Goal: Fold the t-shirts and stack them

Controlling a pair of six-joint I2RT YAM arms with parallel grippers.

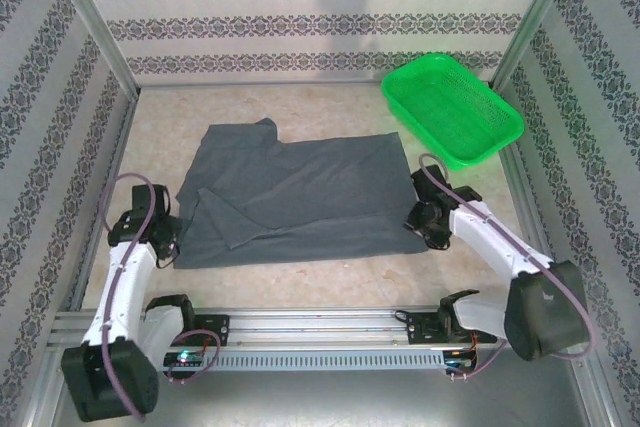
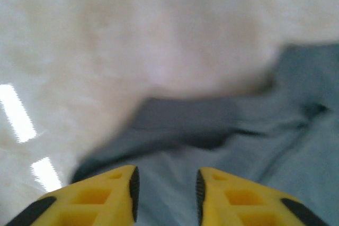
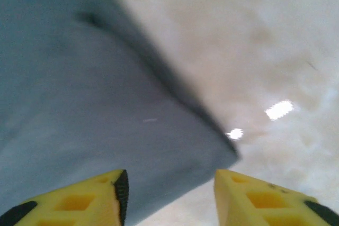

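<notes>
Pale marble-look table (image 1: 300, 282) w/ patterned walls round it; t-shirt (image 1: 300, 197) lies mid-frame in top view, partly folded, a flap doubled over at left. At its lower-left corner sits the left gripper (image 1: 165, 237), at the lower-right corner the right gripper (image 1: 432, 224), both w/ fingers apart & empty over cloth, prob. placed to pinch the near hem for the next fold. Green basket (image 1: 450, 107) upper right, near shirt's far corner.
</notes>
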